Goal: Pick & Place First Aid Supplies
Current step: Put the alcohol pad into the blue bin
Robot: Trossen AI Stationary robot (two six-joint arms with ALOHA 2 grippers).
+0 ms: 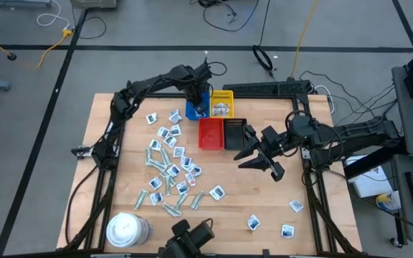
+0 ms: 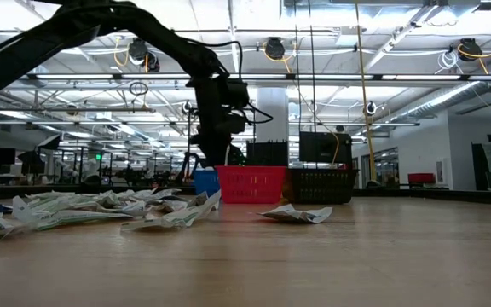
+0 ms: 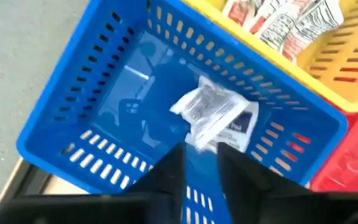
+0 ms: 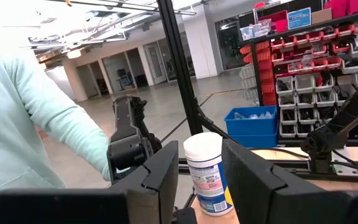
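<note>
The left pincer [image 3: 199, 163] is hovering over the blue tray [image 3: 98, 106] at the counter's [image 1: 321, 179] far edge, jaws parting narrowly, a packet [image 3: 216, 115] lying below them in that tray. Doing this well probably means opening fully and lifting straight up. The right pincer [image 1: 258, 153] is waiting half-open and empty near the black tray [image 1: 234, 133]. Four trays: blue, yellow [image 1: 222, 103], red [image 1: 210, 132], black. Loose packets [image 1: 167, 172] number dozens, mostly toward the left edge, too many to count exactly.

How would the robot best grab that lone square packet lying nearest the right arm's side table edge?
The square packet lies flat and alone, so come straight down from above and pinch across two opposite edges. The right gripper is nearer.
</note>
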